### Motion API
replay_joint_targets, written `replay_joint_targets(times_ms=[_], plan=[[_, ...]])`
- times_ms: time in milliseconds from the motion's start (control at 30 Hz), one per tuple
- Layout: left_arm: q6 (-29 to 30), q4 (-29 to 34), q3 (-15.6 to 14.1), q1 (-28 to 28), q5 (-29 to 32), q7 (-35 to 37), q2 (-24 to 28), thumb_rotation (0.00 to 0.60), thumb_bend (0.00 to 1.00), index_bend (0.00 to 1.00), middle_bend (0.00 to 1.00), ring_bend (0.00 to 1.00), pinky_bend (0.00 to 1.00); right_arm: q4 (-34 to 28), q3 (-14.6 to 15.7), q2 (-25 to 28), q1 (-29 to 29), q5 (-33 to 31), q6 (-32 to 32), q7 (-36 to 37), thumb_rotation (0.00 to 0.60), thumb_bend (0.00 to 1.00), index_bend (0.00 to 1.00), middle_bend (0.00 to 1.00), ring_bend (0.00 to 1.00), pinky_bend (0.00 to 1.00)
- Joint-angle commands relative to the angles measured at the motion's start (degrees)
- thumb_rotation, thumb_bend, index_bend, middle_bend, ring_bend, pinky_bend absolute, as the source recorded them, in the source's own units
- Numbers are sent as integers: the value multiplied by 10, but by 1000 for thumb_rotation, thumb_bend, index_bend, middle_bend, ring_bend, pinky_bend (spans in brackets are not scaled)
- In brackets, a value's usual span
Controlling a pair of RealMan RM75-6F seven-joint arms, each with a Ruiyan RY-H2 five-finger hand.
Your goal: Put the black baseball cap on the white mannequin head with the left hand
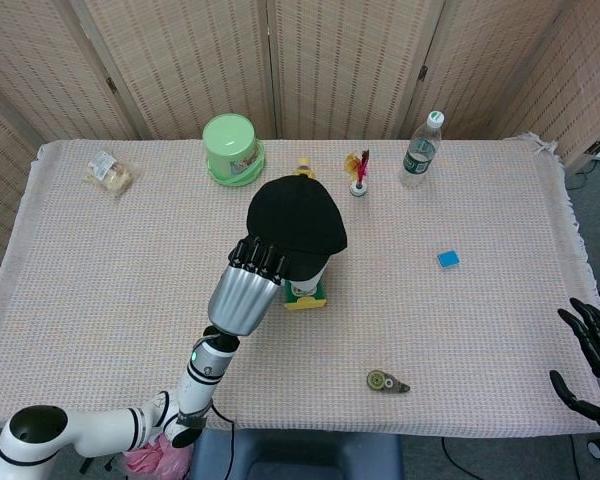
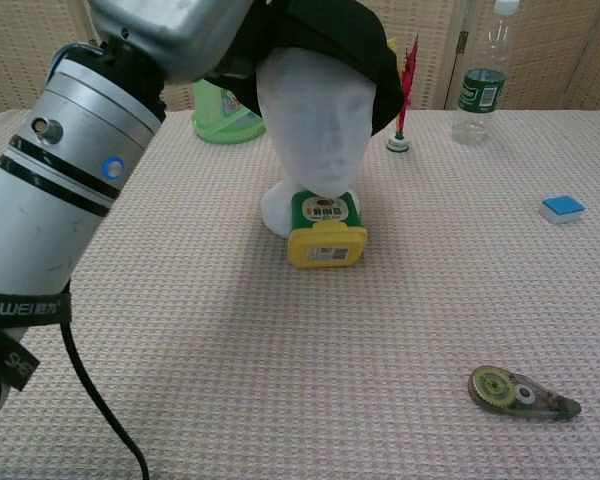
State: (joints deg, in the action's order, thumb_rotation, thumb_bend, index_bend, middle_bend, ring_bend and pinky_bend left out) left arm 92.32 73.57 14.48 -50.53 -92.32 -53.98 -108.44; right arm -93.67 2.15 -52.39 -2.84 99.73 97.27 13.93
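Note:
The black baseball cap [image 1: 296, 217] [image 2: 348, 40] sits on top of the white mannequin head [image 2: 315, 120], covering its crown; the face shows below the brim in the chest view. My left hand [image 1: 248, 290] [image 2: 175, 30] grips the cap's near-left edge, fingers curled onto the fabric. From above, the cap hides most of the mannequin head. My right hand [image 1: 590, 350] hangs at the table's right edge, open, holding nothing.
A yellow-green box [image 2: 326, 230] stands against the mannequin's base. A green tub [image 1: 231, 147], a feather shuttlecock [image 1: 359, 173], a water bottle [image 1: 421, 149], a blue block [image 1: 447, 259], a tape dispenser [image 1: 387, 381] and a snack bag [image 1: 110, 172] lie around.

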Motion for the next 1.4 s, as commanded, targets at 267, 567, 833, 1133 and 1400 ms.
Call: replay_joint_targets(times_ms=[267,567,833,1133,1400], plan=[[0,-12,-21,26,-15,-14,-27,600,464,571,612,464,558,1,1,0,-2,2,4,2,600,330,0,0,0,0],[-6,-12,-22,45,-17,-33,-42,600,461,401,535,425,541,3,-1,1,-2,-1,5,7,600,329,0,0,0,0],[-17,12,-32,67,-18,-50,-41,600,461,298,477,358,513,3,-2,0,-2,-1,6,6,600,329,0,0,0,0],[-20,41,-29,92,-14,-74,-34,600,461,274,455,334,512,4,-2,-1,-3,0,8,6,600,336,0,0,0,0],[-23,95,-37,132,13,-110,-19,600,458,186,340,246,441,5,-3,-2,-2,0,8,6,600,340,0,0,0,0]])
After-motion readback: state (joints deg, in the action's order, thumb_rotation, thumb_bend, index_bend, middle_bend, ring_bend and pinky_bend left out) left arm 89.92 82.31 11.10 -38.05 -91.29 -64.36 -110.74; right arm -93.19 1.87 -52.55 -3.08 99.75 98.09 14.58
